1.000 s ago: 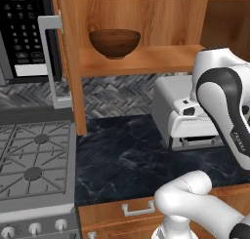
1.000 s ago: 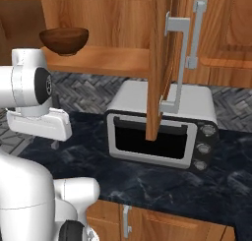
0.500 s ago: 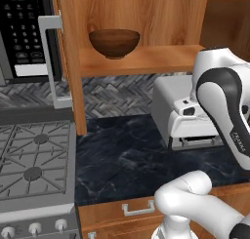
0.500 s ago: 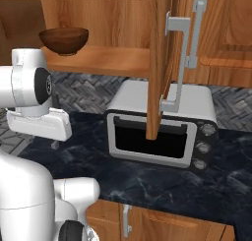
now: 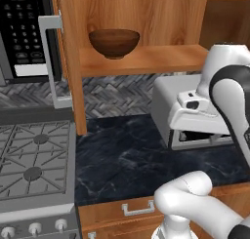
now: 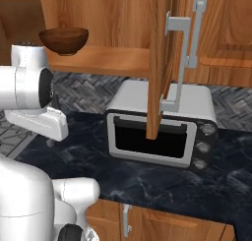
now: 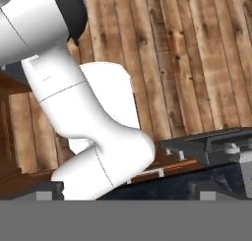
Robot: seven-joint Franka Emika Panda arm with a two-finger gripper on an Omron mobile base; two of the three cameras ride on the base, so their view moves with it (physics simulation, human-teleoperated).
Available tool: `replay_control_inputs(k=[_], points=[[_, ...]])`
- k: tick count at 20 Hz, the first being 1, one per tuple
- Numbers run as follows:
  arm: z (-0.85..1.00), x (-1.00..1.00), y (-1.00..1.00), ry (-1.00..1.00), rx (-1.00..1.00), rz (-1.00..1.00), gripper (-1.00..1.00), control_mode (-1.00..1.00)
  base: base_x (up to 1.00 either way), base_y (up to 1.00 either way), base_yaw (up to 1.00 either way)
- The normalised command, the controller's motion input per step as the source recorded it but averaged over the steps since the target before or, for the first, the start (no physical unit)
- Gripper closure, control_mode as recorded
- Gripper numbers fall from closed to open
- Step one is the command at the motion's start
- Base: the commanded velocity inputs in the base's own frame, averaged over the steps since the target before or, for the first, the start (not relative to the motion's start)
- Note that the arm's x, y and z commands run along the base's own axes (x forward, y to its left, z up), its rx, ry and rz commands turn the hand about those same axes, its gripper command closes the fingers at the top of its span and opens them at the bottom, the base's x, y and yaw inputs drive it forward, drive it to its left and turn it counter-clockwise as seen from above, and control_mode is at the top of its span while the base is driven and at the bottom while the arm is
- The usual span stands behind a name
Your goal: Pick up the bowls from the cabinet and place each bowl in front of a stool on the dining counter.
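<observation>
i'm parked in front of the cabinet [image 5: 146, 18], its door [image 6: 158, 63] swung wide with the silver bar handle [image 6: 189, 53] sticking out toward me in the right base view. below it runs a short black marble desk [image 5: 127, 160] with a toaster oven [image 6: 162, 127] on it, a gas stove [image 5: 34, 169] to the left and a microwave [image 5: 24, 33] mounted above that. the arm is folded back over itself, its white links taking up the right of the left base view and the left of the right base view. the hand camera looks down past the arm at the plank floor [image 7: 197, 63], so i judge the hand is pointed away from the shelf; its jaws stand fully spread and i see nothing between them. the brown wooden bowl [image 5: 114, 42] sits upright on the cabinet shelf [image 5: 146, 60], toward its left end, well apart from the arm. i can't make out a red bowl on the shelf or anywhere else in these views, so i can't say where it stands. as i read it, the task is at an early or middle point: the wooden bowl is not yet picked up, and i would need to bring the hand up to the shelf, grip it, then drive to the dining counter and set it before a stool.
</observation>
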Motion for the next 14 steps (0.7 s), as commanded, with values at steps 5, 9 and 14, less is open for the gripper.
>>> replay_control_inputs(k=[5,9,14], points=[[0.62,0.0,0.33,-0.35,0.12,-0.29,-1.0,-1.0,0.0,0.0,0.0],[0.36,0.06,0.25,-0.46,0.15,-0.39,-1.0,-1.0,0.0,0.0,0.0],[0.29,0.28,0.09,-0.45,0.28,-0.45,-1.0,-1.0,0.0,0.0,0.0]])
